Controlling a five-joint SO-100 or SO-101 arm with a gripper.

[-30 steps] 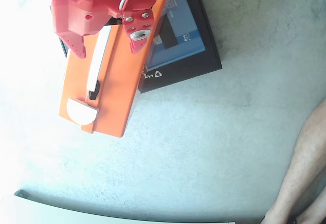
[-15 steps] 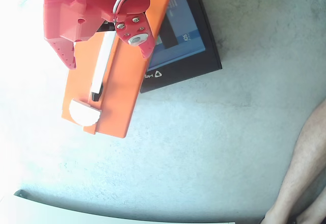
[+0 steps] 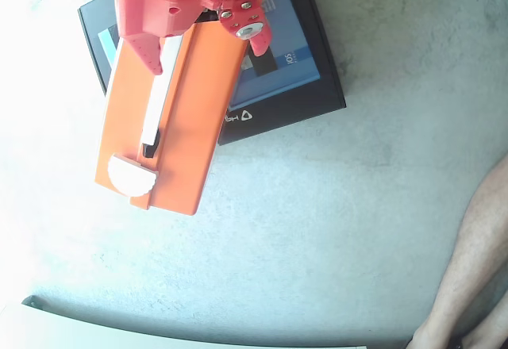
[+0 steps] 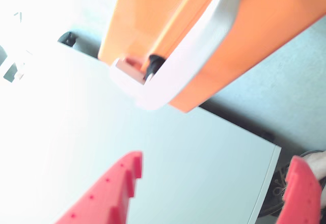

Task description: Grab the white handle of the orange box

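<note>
The orange box (image 3: 194,119) lies slantwise on the table, its top end resting on a black box. The white handle (image 3: 157,99) runs lengthwise along it, with a black end mount above the white half-round tab (image 3: 132,176). My red gripper (image 3: 202,46) is open above the box's top end. One finger (image 3: 147,51) is over the handle's upper part and the other (image 3: 258,38) is past the box's right edge. In the wrist view the box (image 4: 275,25) and the arched handle (image 4: 204,38) fill the top, ahead of my open gripper (image 4: 215,160). The jaws hold nothing.
A black box with a blue panel (image 3: 290,63) lies under the orange box. A person's bare leg (image 3: 476,262) shows at the right edge. A pale board (image 3: 119,335) lies along the bottom edge. Grey tabletop (image 3: 317,222) spreads around them.
</note>
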